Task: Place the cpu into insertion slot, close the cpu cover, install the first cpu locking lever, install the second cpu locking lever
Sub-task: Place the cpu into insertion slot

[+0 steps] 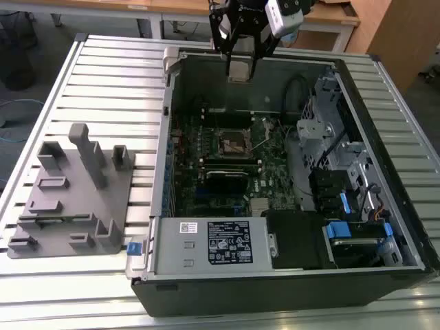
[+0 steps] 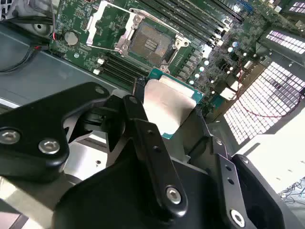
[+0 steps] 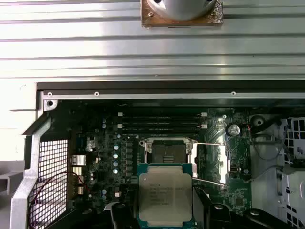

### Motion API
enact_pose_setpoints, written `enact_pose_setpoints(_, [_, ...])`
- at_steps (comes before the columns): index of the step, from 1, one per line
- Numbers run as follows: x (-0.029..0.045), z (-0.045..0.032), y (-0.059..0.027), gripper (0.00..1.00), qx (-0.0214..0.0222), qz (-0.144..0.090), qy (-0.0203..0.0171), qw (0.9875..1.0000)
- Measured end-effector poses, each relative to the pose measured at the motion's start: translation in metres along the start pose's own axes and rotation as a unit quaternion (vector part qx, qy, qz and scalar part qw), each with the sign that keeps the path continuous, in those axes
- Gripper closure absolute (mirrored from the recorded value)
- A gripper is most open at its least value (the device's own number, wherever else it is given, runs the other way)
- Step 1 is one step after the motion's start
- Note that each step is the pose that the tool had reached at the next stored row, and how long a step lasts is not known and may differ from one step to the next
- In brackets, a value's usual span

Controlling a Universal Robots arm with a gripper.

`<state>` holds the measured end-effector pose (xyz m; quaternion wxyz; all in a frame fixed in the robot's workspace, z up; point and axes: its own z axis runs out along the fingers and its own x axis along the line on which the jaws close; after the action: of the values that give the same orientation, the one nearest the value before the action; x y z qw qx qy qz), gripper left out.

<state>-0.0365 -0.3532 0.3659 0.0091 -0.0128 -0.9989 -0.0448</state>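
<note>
Slatted table [image 1: 103,82], open case [image 1: 275,289], cpu [image 1: 238,69] above motherboard [image 1: 271,172]

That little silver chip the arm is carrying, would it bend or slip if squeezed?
The cpu is probably stiff: a flat metal lid on thin green board, held at its edges by the jaws without sagging. Its smooth edges could slip. It looks thin, so likely light.
</note>
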Motion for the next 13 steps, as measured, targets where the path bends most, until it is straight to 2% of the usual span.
enact_pose_setpoints(13, [-0.0001, 0.0045, -0.0004, 0.46, 0.0, 0.0, 0.0, 1.0])
